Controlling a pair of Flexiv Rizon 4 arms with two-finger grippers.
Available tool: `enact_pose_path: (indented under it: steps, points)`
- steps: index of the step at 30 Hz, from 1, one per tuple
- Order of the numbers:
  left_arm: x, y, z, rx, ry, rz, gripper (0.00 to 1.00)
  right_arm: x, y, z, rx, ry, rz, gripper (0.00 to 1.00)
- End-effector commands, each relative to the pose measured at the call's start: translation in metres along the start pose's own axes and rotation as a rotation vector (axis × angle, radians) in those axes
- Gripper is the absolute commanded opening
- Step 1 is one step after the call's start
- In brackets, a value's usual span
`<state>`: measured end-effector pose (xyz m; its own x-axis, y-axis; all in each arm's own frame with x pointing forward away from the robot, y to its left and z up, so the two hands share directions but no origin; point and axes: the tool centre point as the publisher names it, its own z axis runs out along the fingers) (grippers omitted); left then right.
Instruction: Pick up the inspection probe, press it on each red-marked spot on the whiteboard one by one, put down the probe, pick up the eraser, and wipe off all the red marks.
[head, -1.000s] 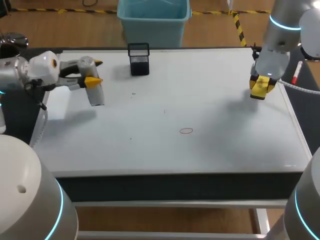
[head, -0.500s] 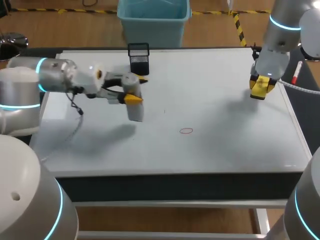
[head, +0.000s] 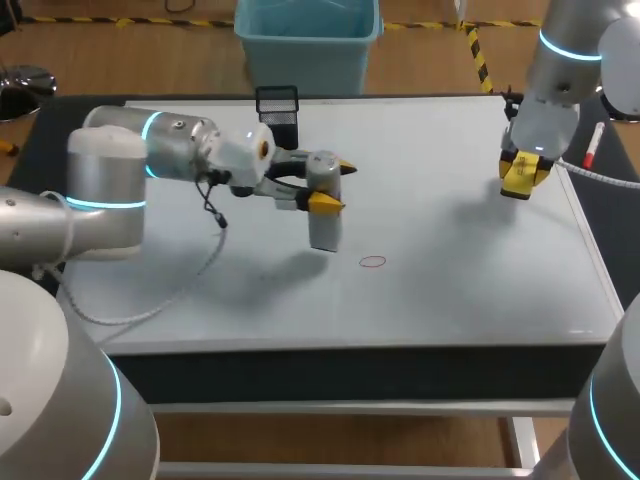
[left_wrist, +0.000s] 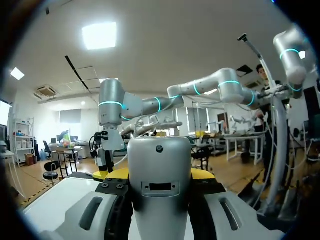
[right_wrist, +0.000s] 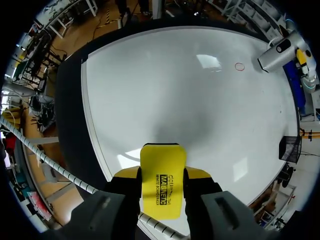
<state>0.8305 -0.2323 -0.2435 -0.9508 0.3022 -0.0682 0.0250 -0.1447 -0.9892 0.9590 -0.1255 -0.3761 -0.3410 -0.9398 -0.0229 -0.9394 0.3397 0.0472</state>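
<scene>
My left gripper (head: 335, 186) is shut on the silver inspection probe (head: 324, 222), which hangs tip-down over the middle of the whiteboard (head: 450, 280). A small red ring mark (head: 373, 262) lies on the board just right of and nearer than the probe's tip. In the left wrist view the probe (left_wrist: 160, 185) fills the space between the fingers. Over the board's far right stands my right gripper (head: 522, 178), shut on the yellow eraser (head: 521, 172). The right wrist view shows the eraser (right_wrist: 162, 187) between the fingers, with the red mark (right_wrist: 240, 66) and probe (right_wrist: 277, 55) far ahead.
A black mesh pen holder (head: 278, 117) stands at the board's far edge, behind my left gripper. A red marker (head: 592, 145) lies on the dark strip right of the board.
My left arm has swung right across the board with the probe, from near the left edge to the middle. The right arm and eraser have stayed put.
</scene>
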Motion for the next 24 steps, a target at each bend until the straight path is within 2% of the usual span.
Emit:
enact_pose_path:
  steps: [1, 13, 24]
  points:
    - [-0.002, 0.009, 0.02, 0.03, -0.014, 0.003, 0.0, 0.001, 0.0, -0.001, 0.002, 0.001, -0.002, 0.0]
    - [-0.01, 0.023, 0.055, 0.041, -0.003, -0.013, 0.0, 0.001, 0.0, -0.001, 0.002, 0.001, -0.002, 0.0]
    - [-0.021, 0.035, 0.064, 0.038, 0.004, -0.031, 0.0, 0.001, 0.0, -0.001, 0.002, 0.001, -0.002, 0.0]
